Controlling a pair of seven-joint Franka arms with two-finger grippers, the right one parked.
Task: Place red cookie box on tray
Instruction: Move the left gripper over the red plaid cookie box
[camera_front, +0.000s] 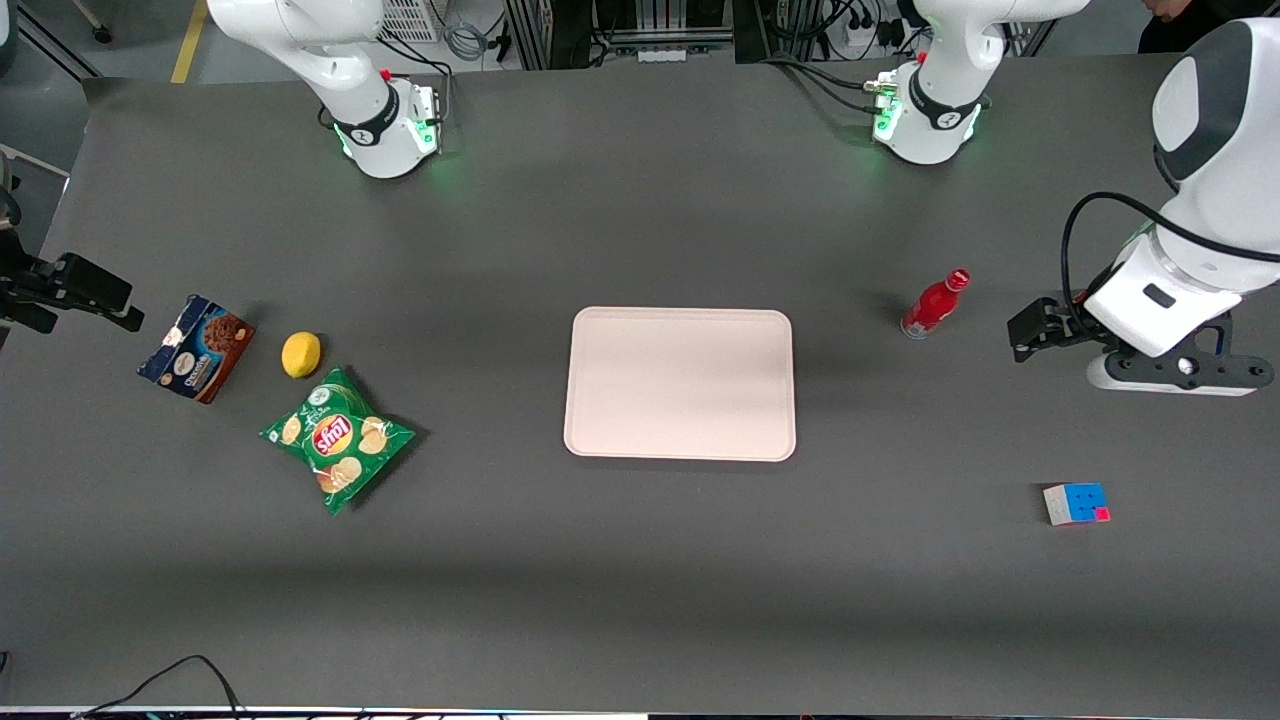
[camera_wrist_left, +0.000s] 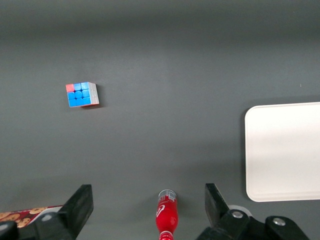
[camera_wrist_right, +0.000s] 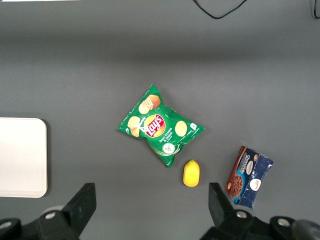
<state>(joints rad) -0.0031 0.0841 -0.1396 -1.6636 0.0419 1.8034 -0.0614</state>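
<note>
Red bottle (camera_front: 934, 304), cube (camera_front: 1076, 503), chips (camera_front: 337, 438), lemon (camera_front: 301, 354), chocolate cookie box (camera_front: 196, 348).

Even overhead light falls on the matte grey table (camera_front: 640, 560), which shows no glare. Shadows are soft and short: a faint one lies beside the tray (camera_front: 680, 383) toward the working arm's end, and another beside the red bottle (camera_front: 934, 304). Green lamps glow at the arm bases. All views are sharp; the tray looks slightly washed out in the wrist views.
</note>
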